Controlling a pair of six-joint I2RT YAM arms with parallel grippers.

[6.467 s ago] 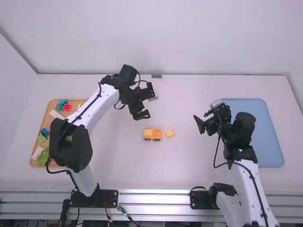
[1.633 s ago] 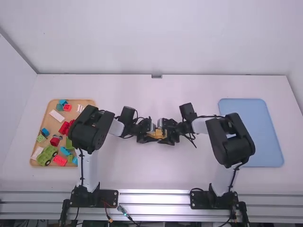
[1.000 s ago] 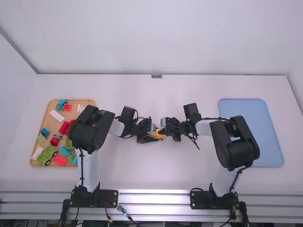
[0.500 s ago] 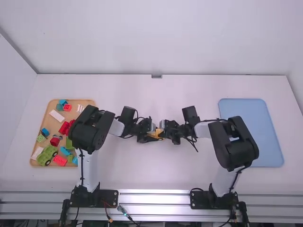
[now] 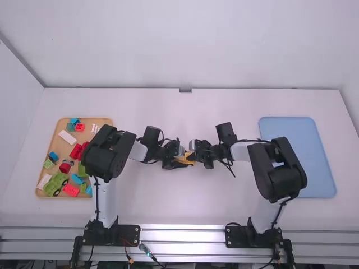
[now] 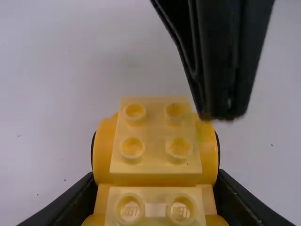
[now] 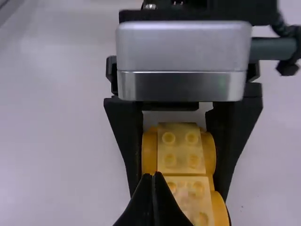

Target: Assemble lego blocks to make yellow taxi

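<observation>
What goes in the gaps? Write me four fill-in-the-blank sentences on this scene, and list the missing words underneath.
The left gripper has the yellow taxi between its two ____.
The fingertips of the right gripper touch each ____.
The green vehicle lies in the tray on the high view's ____ side.
In that view, the tray on the opposite side is coloured ____.

Missing words: fingers; other; left; blue.
</observation>
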